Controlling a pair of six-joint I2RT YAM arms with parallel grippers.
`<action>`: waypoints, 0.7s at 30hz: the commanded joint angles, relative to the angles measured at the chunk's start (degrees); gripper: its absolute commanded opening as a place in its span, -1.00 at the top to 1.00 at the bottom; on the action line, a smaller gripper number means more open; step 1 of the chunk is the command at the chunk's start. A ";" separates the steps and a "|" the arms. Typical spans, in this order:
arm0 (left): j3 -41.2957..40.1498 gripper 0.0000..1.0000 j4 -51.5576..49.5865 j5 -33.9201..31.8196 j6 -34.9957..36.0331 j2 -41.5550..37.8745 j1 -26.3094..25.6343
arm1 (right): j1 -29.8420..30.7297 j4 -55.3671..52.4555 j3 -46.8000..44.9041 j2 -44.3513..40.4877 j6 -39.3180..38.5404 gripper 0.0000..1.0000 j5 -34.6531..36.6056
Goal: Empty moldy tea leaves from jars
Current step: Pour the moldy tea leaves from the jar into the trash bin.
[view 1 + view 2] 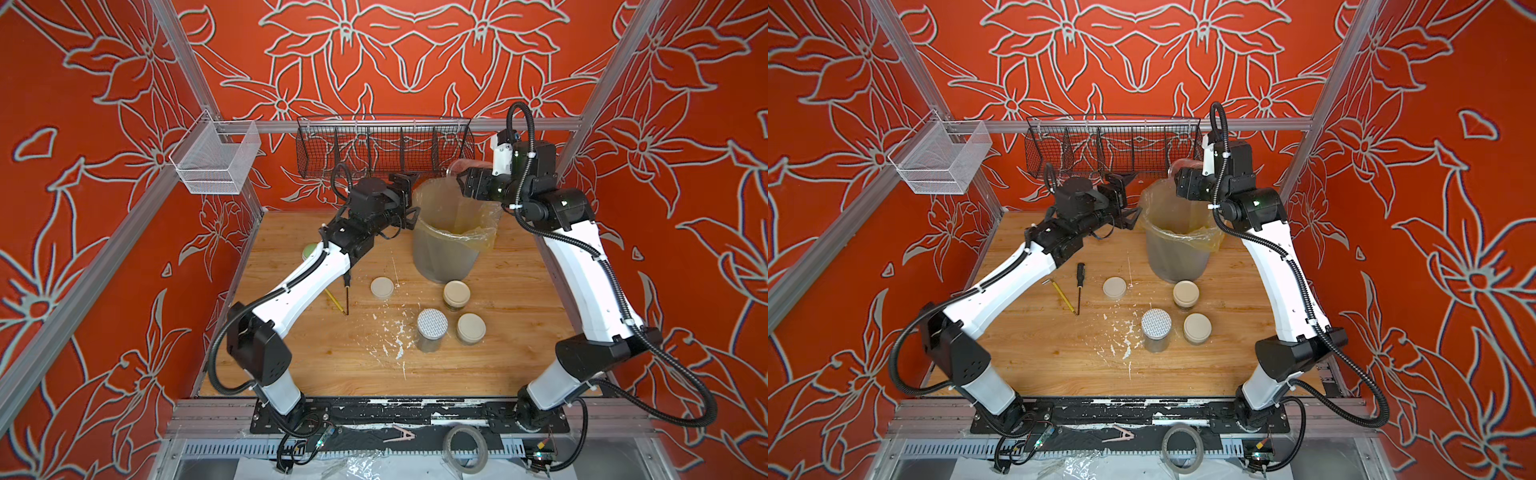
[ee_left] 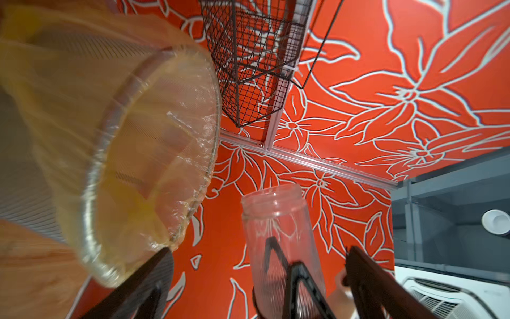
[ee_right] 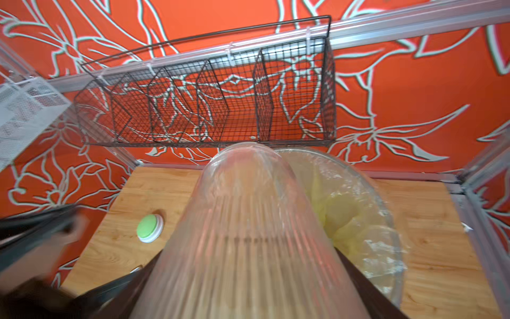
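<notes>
Right hand (image 1: 467,183): pinched on the base of a clear ribbed glass jar, the held jar (image 1: 455,168), raised at the far rim of the bin. Left hand (image 1: 410,198): fingers spread, holding nothing, just beside the bin's other side.

Tabletop (image 1: 316,365): wood, flecked with white paint near the middle.

Bin (image 1: 440,257): grey, upright, with a yellowish liner (image 1: 486,232) folded over the rim. Its contents are not visible from any view.

Held jar: lies tilted with the open mouth pointing away from the hand. The glass looks clean through, with no dark matter inside. The right wrist view is smeared, so I cannot tell whether the mouth sits over the bin opening or just past its rim.

Lidded jars (image 1: 456,294): three, grouped in front of the bin, upright and capped. No tea leaves show dark through the glass under the dotted lid.

Loose lid (image 1: 381,287): cream, flat on the tabletop, apart from the group.

Step in hand, as I judge it: the dump of the first jar, likely finished.

Next move calls for setting the empty jar on bare wood, clear of the three. After that, one hand braces a full jar while the other twists off its cap.
</notes>
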 commanded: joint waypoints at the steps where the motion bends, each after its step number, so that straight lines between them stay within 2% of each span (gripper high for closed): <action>1: -4.02 -0.94 -9.28 -6.79 13.08 -5.08 1.35 | -0.01 -6.30 7.44 4.34 -2.73 1.00 2.79; 3: -6.61 -0.95 -11.33 -8.57 22.43 -8.77 2.11 | -0.01 -12.54 13.75 8.50 -4.92 1.00 2.90; 7: -10.10 -0.95 -14.02 -8.16 47.17 -15.62 2.13 | 0.06 -27.11 29.04 18.34 -8.15 1.00 3.65; 10: -13.44 -0.95 -17.67 -7.42 59.93 -20.92 2.13 | 0.17 -31.18 31.96 22.27 -9.76 1.00 4.51; 12: -15.96 -0.95 -19.22 -6.57 65.50 -24.02 2.13 | 0.26 -31.20 29.58 23.17 -10.57 1.00 6.43; 14: -17.83 -0.95 -20.20 -5.10 69.45 -26.07 2.13 | 0.41 -33.41 31.54 25.86 -11.34 1.00 9.71; 17: -19.78 -0.95 -21.19 -3.48 73.31 -27.89 2.14 | 2.38 -36.39 37.77 30.58 -13.25 1.00 18.68; 20: -21.37 -0.95 -20.27 -1.09 76.57 -28.54 2.10 | 7.33 -30.53 33.29 29.72 -19.93 1.00 32.64; 21: -21.89 -0.95 -19.46 -0.04 77.70 -28.60 2.07 | 8.58 -28.61 32.40 29.47 -21.72 1.00 35.26</action>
